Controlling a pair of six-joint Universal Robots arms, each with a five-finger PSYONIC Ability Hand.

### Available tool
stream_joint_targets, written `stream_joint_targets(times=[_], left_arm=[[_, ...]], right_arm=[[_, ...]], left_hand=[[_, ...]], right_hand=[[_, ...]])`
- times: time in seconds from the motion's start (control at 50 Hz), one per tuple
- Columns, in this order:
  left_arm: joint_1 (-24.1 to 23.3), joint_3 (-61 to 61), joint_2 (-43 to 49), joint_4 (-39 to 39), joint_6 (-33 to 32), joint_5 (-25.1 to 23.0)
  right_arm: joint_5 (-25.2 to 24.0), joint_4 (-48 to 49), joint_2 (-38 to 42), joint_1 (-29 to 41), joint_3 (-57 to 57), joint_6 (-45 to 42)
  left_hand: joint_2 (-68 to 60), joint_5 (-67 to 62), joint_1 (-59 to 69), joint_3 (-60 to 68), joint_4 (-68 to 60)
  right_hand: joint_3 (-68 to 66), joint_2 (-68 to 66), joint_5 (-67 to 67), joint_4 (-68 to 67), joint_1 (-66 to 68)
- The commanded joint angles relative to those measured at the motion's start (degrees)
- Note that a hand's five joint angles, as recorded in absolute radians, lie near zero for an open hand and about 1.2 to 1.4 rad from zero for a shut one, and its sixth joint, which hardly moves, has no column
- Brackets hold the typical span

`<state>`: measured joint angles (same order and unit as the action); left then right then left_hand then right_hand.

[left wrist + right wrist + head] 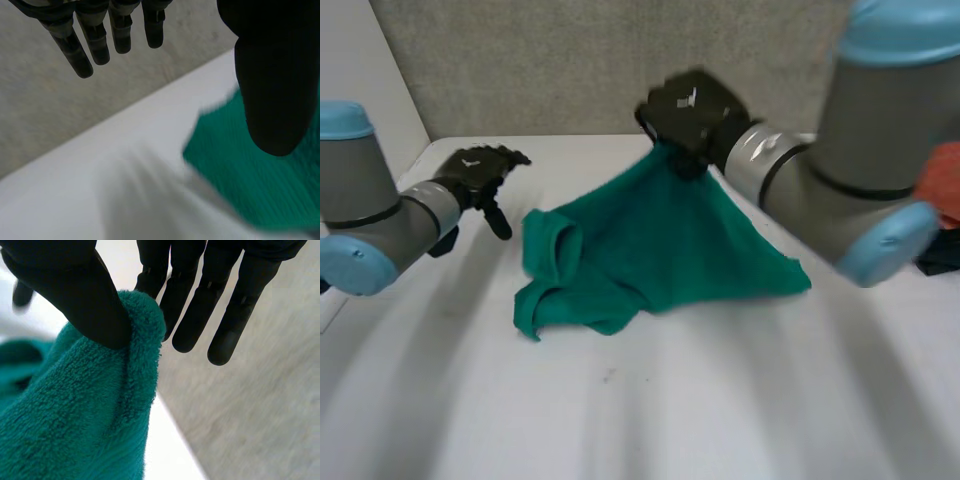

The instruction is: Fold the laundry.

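Right hand pinches green towel by its lifted edge.

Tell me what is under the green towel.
The towel lies partly on the white table, bunched in folds. The right hand pinches its far end and holds it up. Whatever lies beneath the draped cloth is covered.

A lab: white table against grey partition.
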<state>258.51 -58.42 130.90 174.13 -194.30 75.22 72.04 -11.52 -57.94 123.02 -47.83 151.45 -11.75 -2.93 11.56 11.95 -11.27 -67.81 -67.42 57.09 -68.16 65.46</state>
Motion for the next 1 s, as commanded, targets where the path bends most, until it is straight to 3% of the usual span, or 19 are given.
stream_joint_targets(times=[0.02, 0.12, 0.2, 0.24, 0.3, 0.36, 0.46, 0.5, 0.56, 0.64, 0.74, 0.9, 0.92, 0.94, 0.98, 1.0], left_arm=[[-4.2, 13.1, 11.1, -13.1, -2.2, -2.4], [-6.3, 16.8, 14.6, -17.5, -2.0, -3.3], [-7.8, 17.6, 14.3, -19.2, -1.2, -7.6], [-8.0, 17.7, 13.7, -19.0, -0.3, -8.6], [-8.3, 18.3, 12.2, -18.6, 1.7, -9.3], [-7.8, 19.1, 10.7, -18.3, 2.4, -6.9], [-4.7, 20.3, 7.9, -18.0, 1.0, 2.5], [-3.6, 20.8, 7.0, -17.8, -0.7, 4.1], [-3.3, 21.4, 6.5, -17.9, -1.9, 2.7], [-4.0, 22.4, 6.7, -17.9, -2.0, -3.1], [-7.9, 22.6, 9.3, -19.2, 0.7, -8.8], [-12.8, 22.6, 13.7, -19.4, 2.9, -7.7], [-12.9, 22.6, 13.9, -19.4, 3.0, -7.4], [-12.9, 22.9, 14.2, -19.2, 3.3, -6.6], [-12.9, 23.5, 14.3, -18.9, 3.7, -5.4], [-12.3, 24.9, 14.3, -18.1, 4.2, -3.7]], right_arm=[[-4.1, 10.5, -17.2, -0.1, -13.8, 2.6], [-4.4, 12.1, -17.7, -0.8, -14.6, 4.6], [-3.9, 11.8, -14.8, -1.6, -14.0, 3.9], [-3.8, 11.7, -13.3, -1.7, -13.3, 3.2], [-3.0, 10.9, -11.1, -1.4, -11.9, 1.9], [-2.3, 9.7, -10.7, -1.5, -10.8, 0.9], [-2.8, 8.9, -12.3, -1.6, -10.5, 1.6], [-3.4, 9.1, -13.9, -1.6, -10.4, 2.7], [-4.4, 9.3, -15.8, -1.5, -10.4, 3.9], [-7.3, 10.0, -18.6, -1.4, -10.4, 6.8], [-10.1, 10.8, -22.1, -1.1, -10.4, 11.9], [-10.9, 12.8, -24.3, -2.4, -10.6, 17.4], [-11.0, 12.9, -24.2, -2.7, -10.8, 17.4], [-11.1, 13.0, -23.9, -3.4, -11.1, 17.4], [-11.0, 13.1, -22.9, -4.4, -11.3, 17.1], [-10.8, 13.3, -21.3, -5.5, -11.2, 16.7]], left_hand=[[1.7, 2.9, -1.6, -1.9, 1.3], [1.7, 2.9, -1.6, -1.9, 1.3], [-12.9, -11.7, 13.1, 12.7, -13.4], [-12.1, -10.9, 12.3, 11.9, -12.6], [1.7, 2.9, -1.6, -1.9, 1.3], [1.7, 2.9, -1.6, -1.9, 1.3], [1.7, 2.9, -1.6, -1.9, 1.3], [1.7, 2.9, -1.6, -1.9, 1.3], [1.7, 2.9, -1.6, -1.9, 1.3], [1.7, 2.9, -1.6, -1.9, 1.3], [1.7, 2.9, -1.6, -1.9, 1.3], [1.7, 2.9, -1.6, -1.9, 1.3], [-1.1, 0.1, 1.3, 0.9, -1.6], [-27.0, -25.8, 27.2, 26.8, -27.4], [-59.2, -58.0, 59.4, 59.0, -59.7], [-68.2, -67.0, 68.4, 68.0, -68.6]], right_hand=[[-12.2, -12.6, 12.9, -11.8, 14.5], [-12.2, -12.6, 12.9, -11.8, 14.5], [-12.2, -12.6, 12.9, -11.8, 14.5], [-12.2, -12.6, 12.9, -11.8, 14.5], [-12.2, -12.6, 12.9, -11.8, 14.5], [-12.2, -12.6, 12.9, -11.8, 14.5], [-12.2, -12.6, 12.9, -11.8, 14.5], [-12.2, -12.6, 12.9, -11.8, 14.5], [-12.2, -12.6, 12.9, -11.8, 14.5], [-12.2, -12.6, 12.9, -11.8, 14.5], [-12.2, -12.6, 12.9, -11.8, 14.5], [-12.2, -12.6, 12.9, -11.8, 14.5], [-12.2, -12.6, 12.9, -11.8, 14.5], [-12.2, -12.6, 12.9, -11.8, 14.5], [-12.2, -12.6, 12.9, -11.8, 14.5], [-12.2, -12.6, 12.9, -11.8, 14.5]])
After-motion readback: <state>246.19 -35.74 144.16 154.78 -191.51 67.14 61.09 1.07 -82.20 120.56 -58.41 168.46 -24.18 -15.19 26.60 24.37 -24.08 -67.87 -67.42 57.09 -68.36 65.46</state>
